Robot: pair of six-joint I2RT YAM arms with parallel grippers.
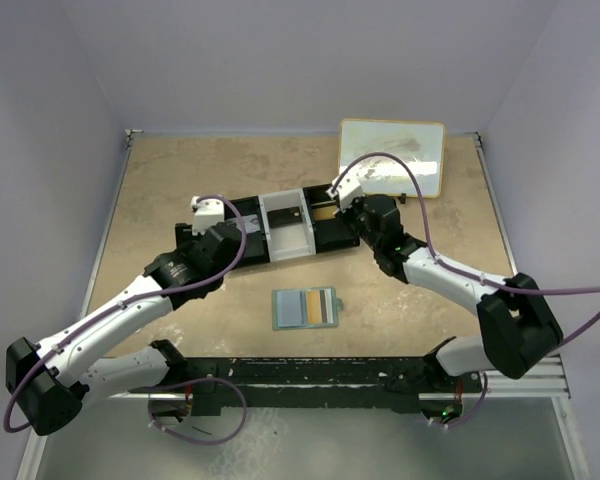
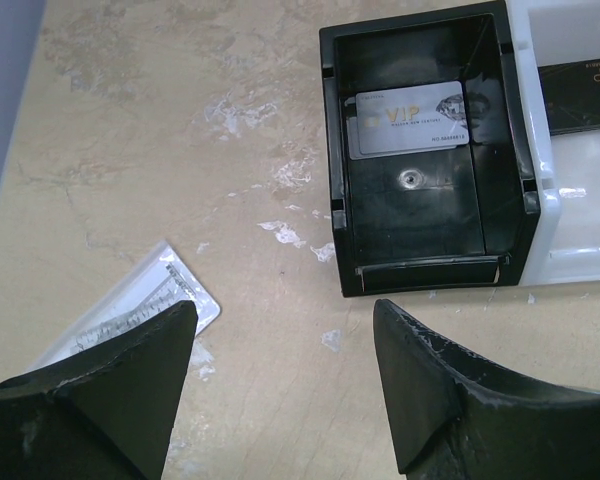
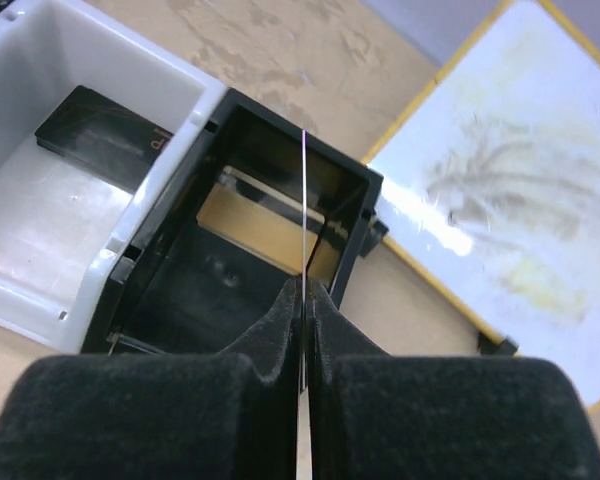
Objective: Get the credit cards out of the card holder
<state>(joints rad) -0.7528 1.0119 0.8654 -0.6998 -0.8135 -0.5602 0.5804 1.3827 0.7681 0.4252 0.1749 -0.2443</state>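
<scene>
Jaws, L side: left gripper (image 2: 280,340) stands wide apart w/ nothing between its fingers, above bare table (image 1: 180,180). In its wrist view the L black compartment (image 2: 420,220) is at 1 o'clock, w/ a grey VIP card (image 2: 410,120) lying flat inside. A clear packet (image 2: 130,315) is at 9 o'clock. Jaws, R side: right gripper (image 3: 305,300) is pinched tight on a thin card (image 3: 305,200), edge-on and upright over the R black compartment (image 3: 195,290); you can't tell its colour. A dark card (image 3: 105,135) lies in the white compartment (image 3: 50,220). In top view, the card holder (image 1: 305,307) lies open, light-blue side up, at 6 o'clock of the tray (image 1: 288,250), apart from both grippers. The whiteboard (image 1: 392,157) sits at 1 o'clock of right gripper.
</scene>
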